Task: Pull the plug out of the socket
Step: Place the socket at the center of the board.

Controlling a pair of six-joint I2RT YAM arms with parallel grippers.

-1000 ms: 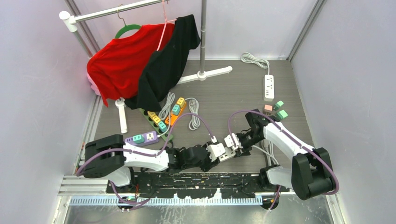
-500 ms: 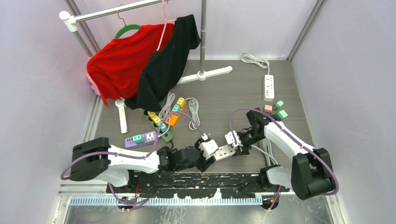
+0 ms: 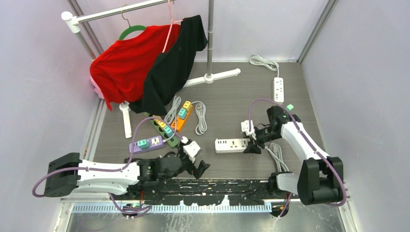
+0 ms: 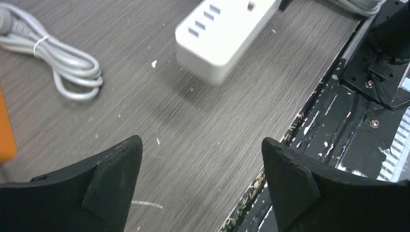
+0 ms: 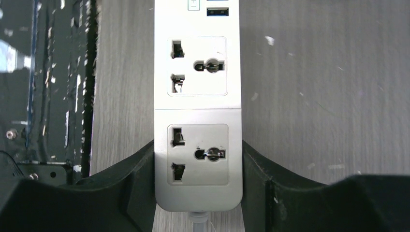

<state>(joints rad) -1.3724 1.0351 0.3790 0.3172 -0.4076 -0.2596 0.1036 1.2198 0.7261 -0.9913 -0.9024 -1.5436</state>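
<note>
The white power strip (image 3: pixel 231 144) is held up above the table. My right gripper (image 3: pixel 253 145) is shut on its cord end, one finger against each long side, as the right wrist view (image 5: pixel 198 164) shows. Both of the strip's sockets (image 5: pixel 197 154) seen there are bare. My left gripper (image 3: pixel 199 167) is open and empty, low over the near table edge, left of the strip. The left wrist view shows its fingers wide apart (image 4: pixel 200 159) and the strip's USB end (image 4: pixel 225 36) ahead.
Purple (image 3: pixel 146 142), green (image 3: pixel 163 128) and orange (image 3: pixel 183 113) power strips and a coiled cord (image 3: pixel 200 118) lie left of centre. Another white strip (image 3: pixel 278 89) lies at the back right, with a green adapter (image 3: pixel 289 107) near it. A clothes rack with shirts (image 3: pixel 145 67) stands behind. The black base rail (image 3: pixel 212 186) runs along the near edge.
My left gripper has let go and drawn back to the left, now open. My right gripper has carried the white strip away from the near edge.
</note>
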